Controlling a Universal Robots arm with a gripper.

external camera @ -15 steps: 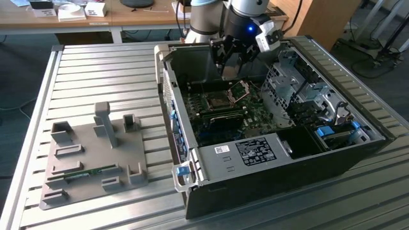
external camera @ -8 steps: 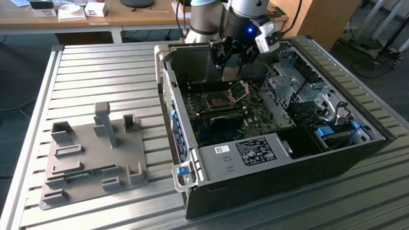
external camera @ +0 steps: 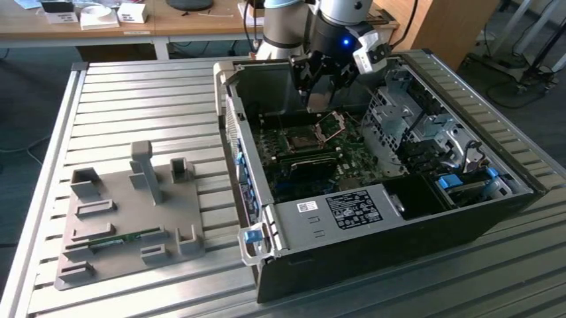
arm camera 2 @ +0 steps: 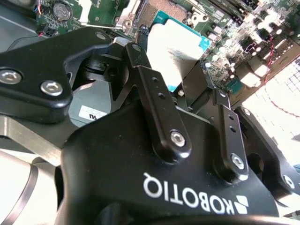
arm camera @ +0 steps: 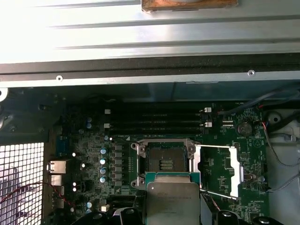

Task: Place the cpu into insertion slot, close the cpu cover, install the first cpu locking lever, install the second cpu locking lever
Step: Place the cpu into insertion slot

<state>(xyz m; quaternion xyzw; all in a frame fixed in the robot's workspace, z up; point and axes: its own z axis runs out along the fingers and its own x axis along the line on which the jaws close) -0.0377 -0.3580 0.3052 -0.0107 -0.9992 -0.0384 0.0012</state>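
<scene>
In the exterior view my gripper (external camera: pixel 319 89) hangs inside the open computer case, above the far edge of the green motherboard (external camera: pixel 354 159). It is shut on the cpu (arm camera: pixel 171 199), a flat silver-grey square chip whose edges sit between the two black fingers (arm camera 2: pixel 140 61). The cpu (arm camera 2: pixel 176 49) hovers just short of the insertion slot (arm camera: pixel 164 161), a dark-framed square socket standing open with nothing in it. The cpu cover (arm camera: pixel 220 171), a silvery frame with a large window, is swung open beside the insertion slot. In the exterior view the cover (external camera: pixel 335 123) stands upright next to the slot (external camera: pixel 301 140).
Long black memory slots (arm camera: pixel 157 119) run beside the socket. A grey drive cage (external camera: pixel 415 126) and a labelled metal box (external camera: pixel 354 209) crowd the case. On the slatted metal table (external camera: pixel 142 93), a grey fixture plate (external camera: pixel 132 218) with a memory stick lies at the exterior view's left.
</scene>
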